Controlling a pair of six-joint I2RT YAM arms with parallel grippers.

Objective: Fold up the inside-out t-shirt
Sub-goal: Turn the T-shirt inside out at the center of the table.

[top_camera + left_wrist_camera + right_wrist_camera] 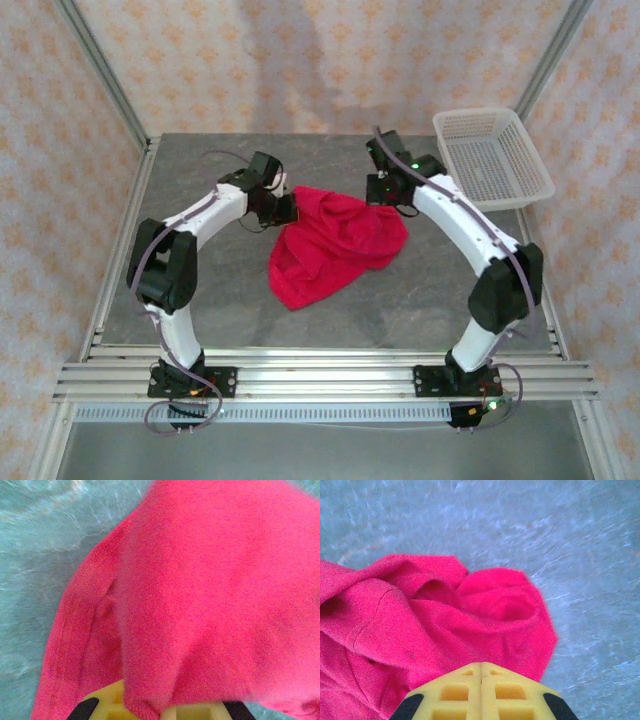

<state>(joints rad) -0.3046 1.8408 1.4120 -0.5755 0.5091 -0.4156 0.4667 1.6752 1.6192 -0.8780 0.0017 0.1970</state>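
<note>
Logging the top external view first: the inside-out t-shirt (335,245) lies as a crumpled crimson heap on the middle of the grey desk (200,300), not yet spread or folded. The left tool (287,208) sits at the heap's far-left edge and the right tool (383,190) above its far-right edge. A white mesh basket (492,158) stands at the far-right corner, well apart from the cloth.

Left wrist view: the left tool (150,709) is closed. A hemmed fold of the inside-out t-shirt (210,590) runs down between its 2 yellow fingers (112,702), and more cloth drapes over them. Judged a real pinch.

Right wrist view: the right tool (481,666) has its 2 fingers pressed flush together, tip in the air above the inside-out t-shirt (420,625). No ply is caught between them.

Handling, as judgement: the fabric looks soft, light and limp. It will sag and hold no shape, and stacked layers may lift together. Best hold is on a hem or seam near 2 separate corners, so the cloth can be pulled flat. A shallow pinch risks slipping out.
</note>
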